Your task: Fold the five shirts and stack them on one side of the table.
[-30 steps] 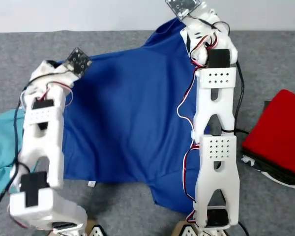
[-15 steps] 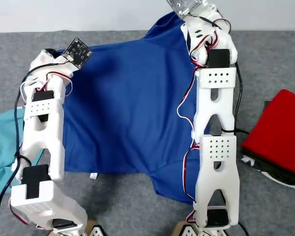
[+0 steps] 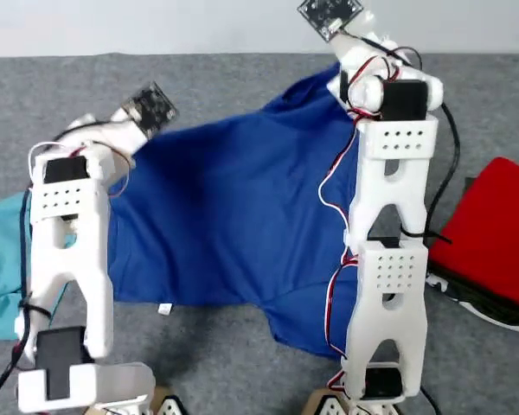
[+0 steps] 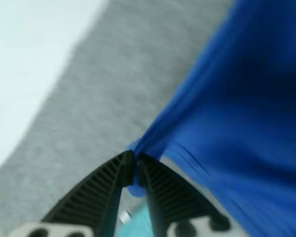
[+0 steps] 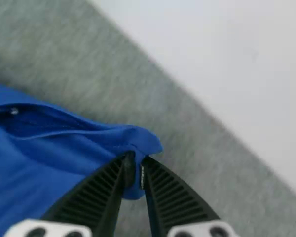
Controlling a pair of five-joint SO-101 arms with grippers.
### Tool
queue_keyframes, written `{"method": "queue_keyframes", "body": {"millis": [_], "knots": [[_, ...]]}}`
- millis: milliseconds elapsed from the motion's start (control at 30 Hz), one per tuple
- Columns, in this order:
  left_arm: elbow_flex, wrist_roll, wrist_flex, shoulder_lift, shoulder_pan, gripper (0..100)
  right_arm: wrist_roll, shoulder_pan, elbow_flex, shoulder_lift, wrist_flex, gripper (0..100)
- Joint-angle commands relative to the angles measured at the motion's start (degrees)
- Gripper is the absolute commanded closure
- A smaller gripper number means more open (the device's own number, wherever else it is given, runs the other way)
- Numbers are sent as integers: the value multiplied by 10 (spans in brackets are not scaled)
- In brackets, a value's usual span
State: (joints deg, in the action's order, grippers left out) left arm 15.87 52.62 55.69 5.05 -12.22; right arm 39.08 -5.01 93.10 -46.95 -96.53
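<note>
Both arms have shifted since a second ago: the left arm's wrist is now nearer the middle, the right arm has slid outward. The far edge of the plain blue fabric shirt (image 3: 233, 216) has dragged along with them. Left gripper (image 4: 133, 162) is pinched together on a bunched corner of that blue shirt (image 4: 237, 113), with the cloth pulled taut from the tips. Right gripper (image 5: 134, 160) is likewise clamped on a folded corner of the same shirt (image 5: 49, 148), beside a dark opening in the cloth, over the far part of the grey felt-like desk (image 3: 242, 78). Most of the blue shirt lies spread across the middle of the desk between the two arms. One sleeve trails at the near edge by the right arm's base. Crumpled teal fabric shirt (image 3: 0, 259) lies at the left side, partly under the left arm. Folded red fabric shirt (image 3: 493, 229) sits at the right side, apart from the blue shirt.
</note>
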Motion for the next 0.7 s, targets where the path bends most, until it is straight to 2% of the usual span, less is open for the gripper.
{"method": "queue_keyframes", "body": {"millis": [0,167,300,667], "knots": [[-24,50,104,37,-1,995,-5,12,26,70,-68,989],[-18,105,149,29,-29,995,-21,27,-85,151,-66,989],[-10,136,162,3,-51,995,-21,29,-280,277,-65,989],[-7,255,294,-23,-57,995,-22,27,-806,589,-62,988]]}}
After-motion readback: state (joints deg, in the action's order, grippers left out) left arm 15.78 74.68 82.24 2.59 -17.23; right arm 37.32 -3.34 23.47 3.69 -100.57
